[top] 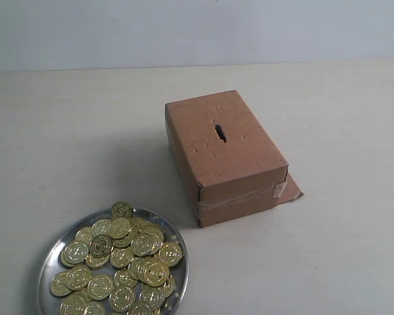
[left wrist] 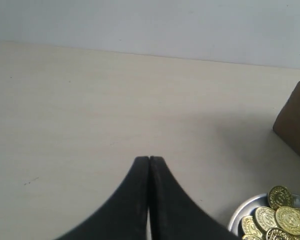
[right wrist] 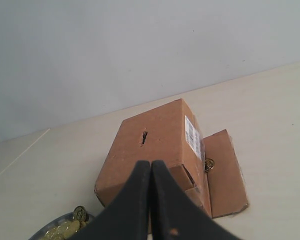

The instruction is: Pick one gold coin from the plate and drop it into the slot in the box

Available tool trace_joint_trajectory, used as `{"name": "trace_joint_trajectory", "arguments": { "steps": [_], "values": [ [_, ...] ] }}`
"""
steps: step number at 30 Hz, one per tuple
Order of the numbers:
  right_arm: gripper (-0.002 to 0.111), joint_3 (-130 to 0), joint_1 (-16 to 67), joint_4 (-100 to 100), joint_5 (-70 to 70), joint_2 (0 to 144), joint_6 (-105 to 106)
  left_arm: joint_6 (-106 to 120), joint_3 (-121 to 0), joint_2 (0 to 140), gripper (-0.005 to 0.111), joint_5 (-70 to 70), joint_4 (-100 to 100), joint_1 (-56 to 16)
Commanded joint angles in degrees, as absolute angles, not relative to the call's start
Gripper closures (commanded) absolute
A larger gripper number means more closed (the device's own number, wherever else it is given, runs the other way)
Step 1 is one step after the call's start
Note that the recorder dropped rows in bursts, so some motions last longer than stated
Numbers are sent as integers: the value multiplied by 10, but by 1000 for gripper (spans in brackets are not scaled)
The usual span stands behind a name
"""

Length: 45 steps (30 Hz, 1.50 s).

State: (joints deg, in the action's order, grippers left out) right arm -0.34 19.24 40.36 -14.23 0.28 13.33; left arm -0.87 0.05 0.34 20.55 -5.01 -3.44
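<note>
A round silver plate [top: 52, 252] at the front left holds a heap of several gold coins [top: 121, 262]. The brown cardboard box [top: 249, 151] stands right of centre, with the dark slot [top: 220, 132] in its top and a flap [top: 290, 190] sticking out at its taped end. Neither gripper shows in the exterior view. My left gripper [left wrist: 149, 160] is shut and empty above bare table, with the plate [left wrist: 240, 215] and its coins [left wrist: 280, 197] off to one side. My right gripper [right wrist: 151, 164] is shut and empty, held up in front of the box.
One loose gold coin [right wrist: 208, 164] lies on the box's flap [right wrist: 225, 175] against the box side. A white label [right wrist: 192, 135] is on that side. A pale wall [top: 197, 29] stands behind the light tabletop [top: 72, 131].
</note>
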Motion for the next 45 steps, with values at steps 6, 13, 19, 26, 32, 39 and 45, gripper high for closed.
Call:
{"name": "trace_joint_trajectory", "arguments": {
  "steps": [6, 13, 19, 26, 32, 39, 45],
  "values": [
    [108, 0, 192, 402, -145, 0, 133, -21, 0, 0, 107, 203, -47, -33],
    [108, 0, 192, 402, -145, 0, 133, -21, 0, 0, 107, 204, -47, -33],
    [108, 0, 192, 402, -145, 0, 133, -21, 0, 0, 107, 204, -47, -33],
    [108, 0, 192, 402, -145, 0, 133, -21, 0, 0, 107, 204, -47, -33],
    [108, 0, 192, 351, -145, 0, 155, -21, 0, 0, 107, 204, -47, -33],
    [108, 0, 125, 272, -145, 0, 155, -21, 0, 0, 107, 204, -47, -33],
    [108, 0, 38, 269, -145, 0, 159, -21, 0, 0, 107, 204, -47, -33]
  ]
}}
